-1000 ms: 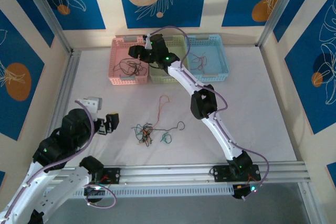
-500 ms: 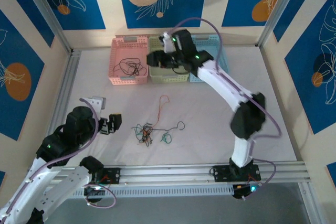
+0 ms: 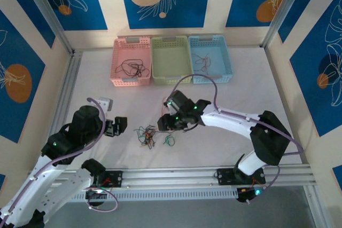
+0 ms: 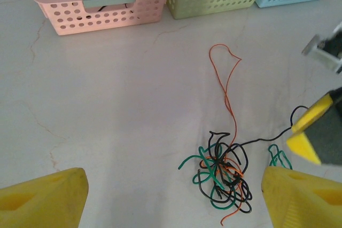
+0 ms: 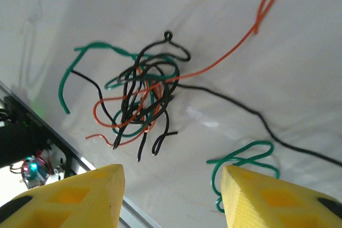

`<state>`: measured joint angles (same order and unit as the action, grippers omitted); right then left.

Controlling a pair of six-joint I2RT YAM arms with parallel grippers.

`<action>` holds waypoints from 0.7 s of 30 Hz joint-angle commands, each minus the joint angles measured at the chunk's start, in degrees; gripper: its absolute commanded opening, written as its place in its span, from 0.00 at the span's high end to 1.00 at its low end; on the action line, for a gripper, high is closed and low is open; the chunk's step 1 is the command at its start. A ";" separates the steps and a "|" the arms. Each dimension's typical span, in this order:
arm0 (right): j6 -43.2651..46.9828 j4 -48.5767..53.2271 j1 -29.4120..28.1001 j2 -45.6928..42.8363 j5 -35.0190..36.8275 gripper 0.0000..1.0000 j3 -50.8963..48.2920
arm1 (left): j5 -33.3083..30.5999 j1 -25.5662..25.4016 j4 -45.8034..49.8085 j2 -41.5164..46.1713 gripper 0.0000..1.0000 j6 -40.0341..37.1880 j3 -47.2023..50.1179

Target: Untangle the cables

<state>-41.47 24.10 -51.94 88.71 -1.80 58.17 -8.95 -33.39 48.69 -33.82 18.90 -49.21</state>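
Observation:
The cables [image 3: 148,134] lie as a small tangle of black, green and orange wires on the white table. A long orange strand [image 4: 227,73] loops away from the tangle toward the baskets. A black strand [image 5: 251,111] trails off to the right. A separate green wire [image 5: 248,158] lies curled beside the tangle [image 5: 141,94]. My right gripper [image 3: 164,124] hovers low just right of the tangle, and its jaws [image 5: 171,180] stand open with nothing between them. My left gripper [image 3: 118,126] stays left of the tangle [image 4: 224,172], wide open [image 4: 171,180] and empty.
Three baskets stand in a row at the back: pink [image 3: 131,40] with black wires inside, green [image 3: 171,39], and blue [image 3: 211,38] with a thin wire. An aluminium rail [image 3: 176,174] runs along the near table edge.
The right arm has swung back from the baskets and come down next to the tangle, its jaws a little narrower. The left gripper has edged slightly toward the tangle.

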 commanded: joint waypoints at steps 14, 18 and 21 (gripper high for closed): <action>-5.94 11.84 -9.21 12.84 14.85 0.49 6.28 | 1.22 0.35 -0.87 0.25 0.16 -1.05 0.34; -6.09 12.92 -9.33 13.67 15.34 0.53 6.98 | 1.13 0.33 -0.79 0.17 0.16 -1.05 0.34; -5.92 12.82 -9.17 14.32 15.16 0.63 7.31 | 1.12 0.38 -0.79 0.29 0.16 -1.05 0.34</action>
<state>-46.74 34.98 -60.97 102.17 12.03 64.01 -8.56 -33.39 48.69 -33.82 18.90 -49.10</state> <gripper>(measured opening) 0.399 0.844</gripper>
